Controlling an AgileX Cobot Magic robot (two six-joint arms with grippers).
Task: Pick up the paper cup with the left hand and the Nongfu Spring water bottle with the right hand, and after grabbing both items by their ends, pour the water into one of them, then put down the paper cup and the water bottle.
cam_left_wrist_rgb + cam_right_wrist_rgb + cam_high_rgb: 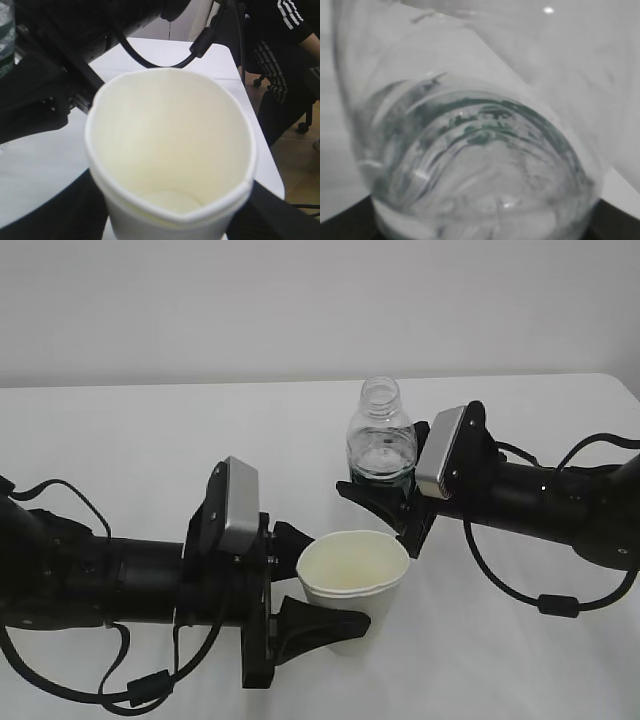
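Observation:
My left gripper (pixel 340 582) is shut on the white paper cup (pixel 352 562), one black finger on each side. The squeeze dents the cup's rim. The cup (pixel 170 145) fills the left wrist view, with fingers (pixel 55 212) at both lower corners; its cream inside looks nearly empty. My right gripper (pixel 378 478) is shut on the Nongfu Spring water bottle (pixel 381 435) at its dark green label. The bottle stands upright and uncapped just behind and right of the cup. It (pixel 470 150) fills the right wrist view, with clear water showing low inside.
The white table (pixel 150 430) stretches bare to the left and behind both arms. Black cables (pixel 545 602) loop under the right arm. In the left wrist view a person in dark clothes (pixel 280 65) sits beyond the table's right edge.

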